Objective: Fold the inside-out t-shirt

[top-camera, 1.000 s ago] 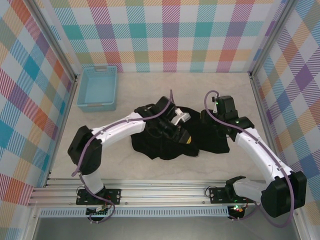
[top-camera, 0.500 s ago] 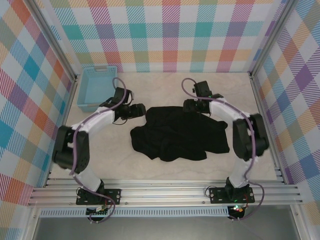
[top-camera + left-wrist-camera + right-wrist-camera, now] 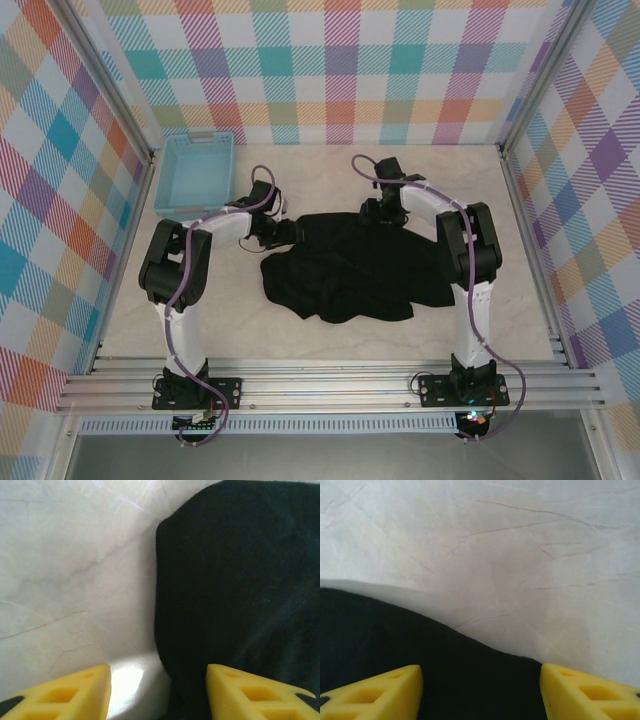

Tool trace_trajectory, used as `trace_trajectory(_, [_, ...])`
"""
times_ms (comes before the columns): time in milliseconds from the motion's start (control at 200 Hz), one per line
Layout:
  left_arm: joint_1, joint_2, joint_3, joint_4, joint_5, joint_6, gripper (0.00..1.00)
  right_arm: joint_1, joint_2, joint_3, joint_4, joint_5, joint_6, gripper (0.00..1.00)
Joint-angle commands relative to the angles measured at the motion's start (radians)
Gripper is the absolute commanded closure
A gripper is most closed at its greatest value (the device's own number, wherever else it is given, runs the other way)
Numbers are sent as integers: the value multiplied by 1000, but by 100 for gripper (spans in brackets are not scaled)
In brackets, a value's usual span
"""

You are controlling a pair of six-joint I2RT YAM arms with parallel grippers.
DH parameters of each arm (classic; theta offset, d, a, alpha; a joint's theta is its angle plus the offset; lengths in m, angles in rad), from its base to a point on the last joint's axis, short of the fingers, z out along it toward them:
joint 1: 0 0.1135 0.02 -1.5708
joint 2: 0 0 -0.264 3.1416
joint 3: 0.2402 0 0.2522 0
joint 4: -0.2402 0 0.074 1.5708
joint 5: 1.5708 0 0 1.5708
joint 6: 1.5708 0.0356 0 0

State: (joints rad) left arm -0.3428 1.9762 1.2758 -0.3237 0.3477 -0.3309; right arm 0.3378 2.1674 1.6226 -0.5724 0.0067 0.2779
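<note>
Left gripper (image 3: 159, 674) and right gripper (image 3: 481, 674) both hang open, each straddling the far edge of the inside-out t-shirt (image 3: 355, 265), which lies rumpled on the table (image 3: 300, 335). I judge it light, limp and sturdy enough, so I'd pinch the far corners low (the cloth will sag). The blue basket (image 3: 195, 175) sits well apart, out of my way.
</note>
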Motion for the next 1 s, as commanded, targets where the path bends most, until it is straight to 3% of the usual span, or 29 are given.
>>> trace_trajectory(0, [-22, 71, 31, 34, 130, -21, 63, 2, 41, 16, -34, -42, 26, 57])
trace_trajectory(95, [-22, 88, 53, 77, 135, -25, 83, -1, 24, 21, 14, -11, 18, 84])
trace_trajectory(175, [-18, 86, 87, 92, 119, -17, 100, -8, -10, 47, 57, -2, -1, 100])
trace_trajectory(275, [12, 39, 133, 137, 94, -30, 100, -18, -78, 119, 100, 11, -39, 100])
trace_trajectory(475, [43, -198, 282, 195, -5, 15, 100, -39, -238, 320, 141, -23, -112, 100])
trace_trajectory(610, [39, -398, 228, 293, -2, 24, 100, -39, -381, 326, 144, -62, -147, 100])
trace_trajectory(800, [-29, -703, -94, 417, 35, 48, 100, -39, -693, -70, 296, -154, -115, 100])
trace_trajectory(920, [-144, -829, -351, 375, 76, 98, 100, -37, -897, -413, 333, -74, -46, 78])
trace_trajectory(960, [-184, -847, -445, 367, 109, 99, 88, -38, -953, -517, 310, -10, -11, 75])
trace_trajectory(1000, [-221, -852, -525, 371, 140, 106, 68, -37, -997, -607, 268, 47, 13, 72])
